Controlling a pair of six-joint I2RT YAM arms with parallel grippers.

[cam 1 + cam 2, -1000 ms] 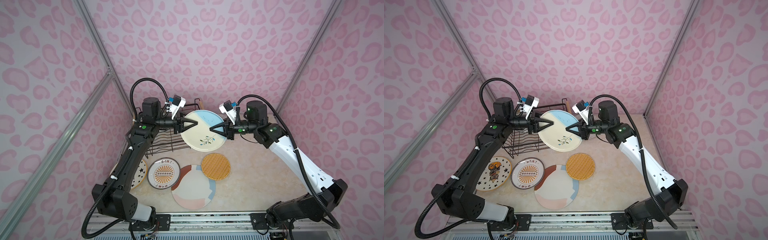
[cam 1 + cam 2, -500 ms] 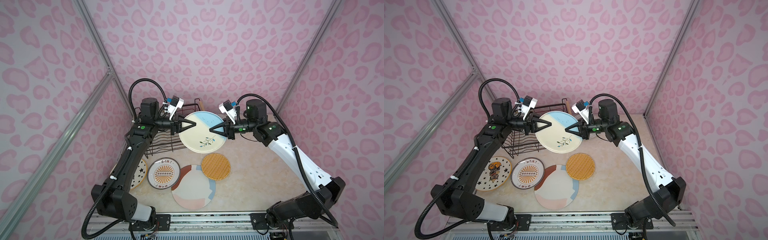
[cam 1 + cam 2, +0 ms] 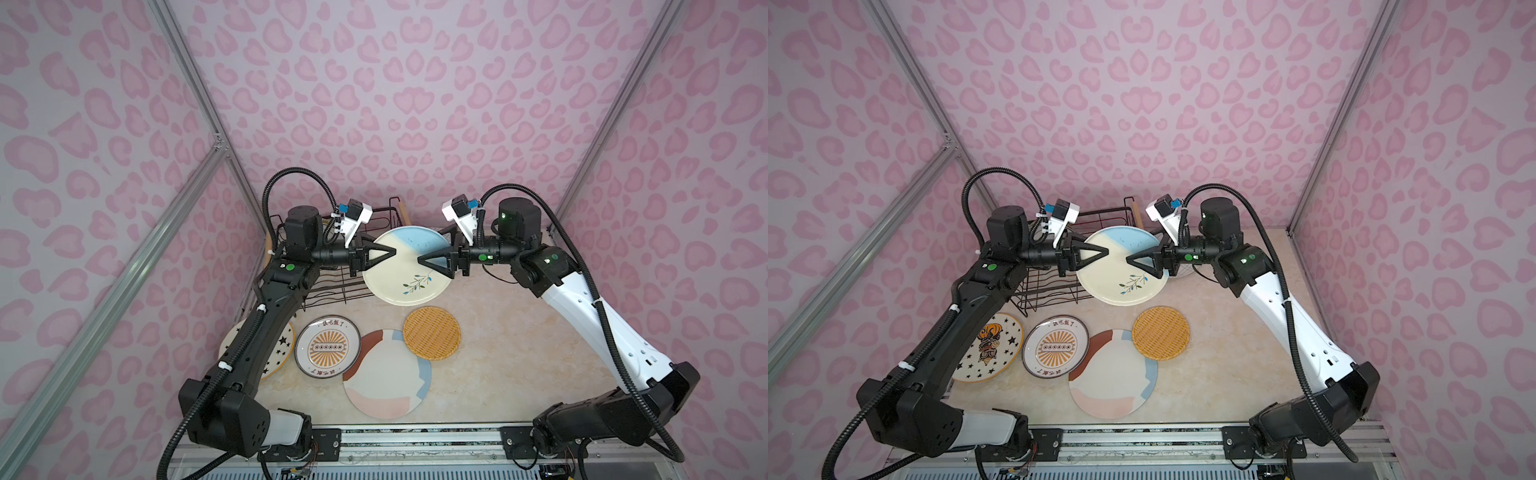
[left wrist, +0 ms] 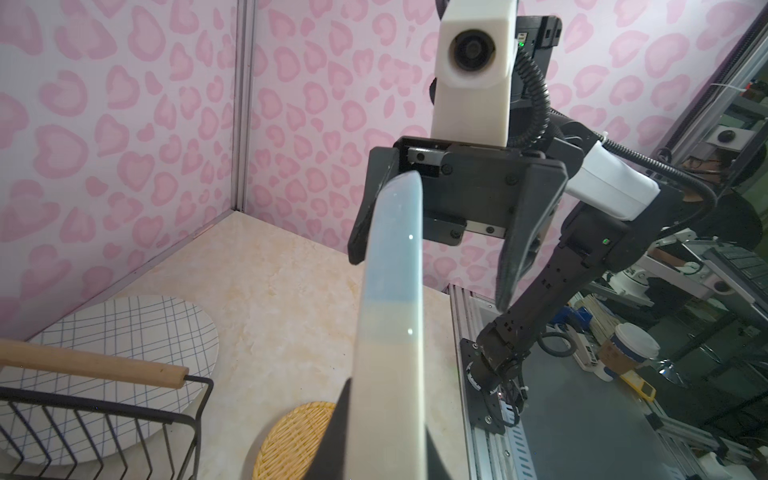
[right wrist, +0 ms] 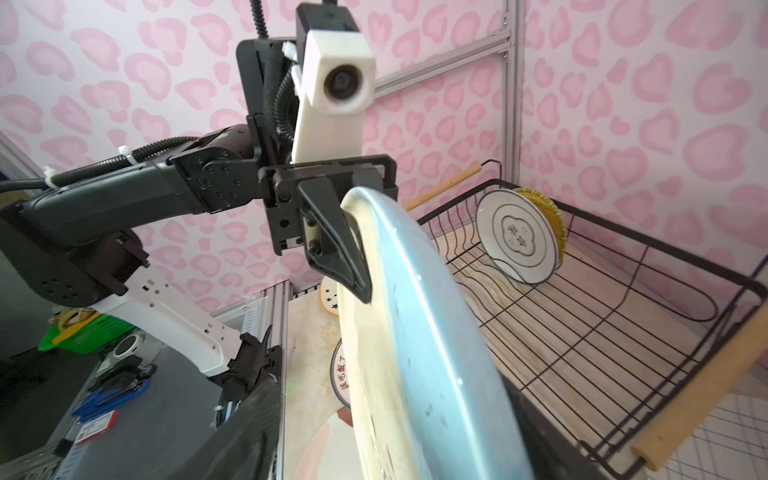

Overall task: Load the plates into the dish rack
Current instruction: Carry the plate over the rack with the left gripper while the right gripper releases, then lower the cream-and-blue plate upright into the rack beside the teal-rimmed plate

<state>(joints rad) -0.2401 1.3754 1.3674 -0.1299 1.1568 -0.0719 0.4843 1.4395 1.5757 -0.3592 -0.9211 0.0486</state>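
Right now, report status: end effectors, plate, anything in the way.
Left end effector shut on blue-cream plate. Right end effector open, astride opposite rim. Plate lifted beside dish rack; two plates racked far end.

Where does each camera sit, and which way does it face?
Top views: high behind the arms, looking down at the table; both arms show.
Left wrist: on the left arm, facing the open right end effector along the blue-cream plate.
Right wrist: on the right arm, facing the left end effector shut on that plate, dish rack beyond.
Shared: all show that plate.
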